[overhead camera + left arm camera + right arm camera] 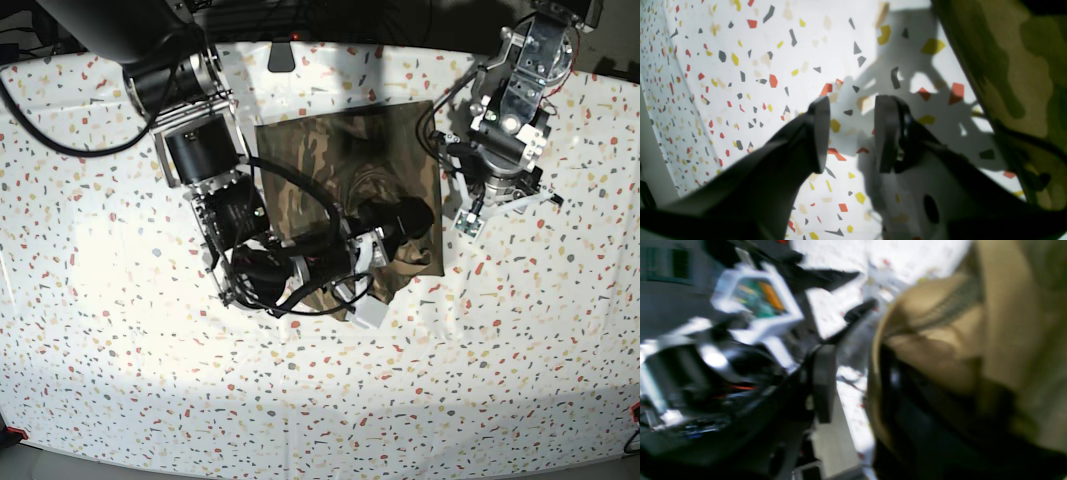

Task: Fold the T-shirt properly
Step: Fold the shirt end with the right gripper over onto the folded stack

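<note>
Rumpled olive, brown and tan camouflage cloth T-shirt (pixel 340 170) lies on speckled tablecloth (pixel 100 300); left gripper (pixel 850 133) spread empty, right gripper (pixel 853 380) parted against cloth.

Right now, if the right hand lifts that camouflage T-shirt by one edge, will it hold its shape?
Probably not. The T-shirt already lies in soft folds and bunches near the right hand, so it looks floppy. It seems light, and would likely drape and drag across the speckled tablecloth.

Left gripper (pixel 848 133) gapes empty over speckled tablecloth (pixel 740 66) beside T-shirt (pixel 1023 83).
</note>
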Controlling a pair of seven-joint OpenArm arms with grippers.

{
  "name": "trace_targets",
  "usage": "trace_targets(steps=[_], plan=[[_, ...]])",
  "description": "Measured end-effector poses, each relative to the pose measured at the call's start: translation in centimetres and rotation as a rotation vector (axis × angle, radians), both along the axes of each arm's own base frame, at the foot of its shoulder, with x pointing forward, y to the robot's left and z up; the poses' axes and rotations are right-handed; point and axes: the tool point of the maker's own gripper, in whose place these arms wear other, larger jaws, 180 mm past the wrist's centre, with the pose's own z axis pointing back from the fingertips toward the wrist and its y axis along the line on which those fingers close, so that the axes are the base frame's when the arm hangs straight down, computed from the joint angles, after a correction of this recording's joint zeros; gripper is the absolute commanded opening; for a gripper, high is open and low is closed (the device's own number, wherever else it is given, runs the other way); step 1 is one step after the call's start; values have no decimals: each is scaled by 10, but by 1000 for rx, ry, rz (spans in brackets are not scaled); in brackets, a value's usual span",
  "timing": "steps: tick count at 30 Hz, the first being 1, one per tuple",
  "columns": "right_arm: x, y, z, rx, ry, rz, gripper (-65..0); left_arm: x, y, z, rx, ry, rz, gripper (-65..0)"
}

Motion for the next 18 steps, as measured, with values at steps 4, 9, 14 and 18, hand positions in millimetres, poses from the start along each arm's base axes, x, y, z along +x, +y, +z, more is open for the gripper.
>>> trace_targets(steps=[4,9,14,18], plan=[[-2,15,24,129,27,3,-416,2,6,3,42,-16,2,-430],[-5,29,35,170,27,23,-417,7,18,10,119,-51,11,-430],[-1,31,42,175,11,28,-417,7,17,10,118,-51,11,-430],[0,29,30,117,-5,25,-416,6,18,9,120,-46,12,-430]])
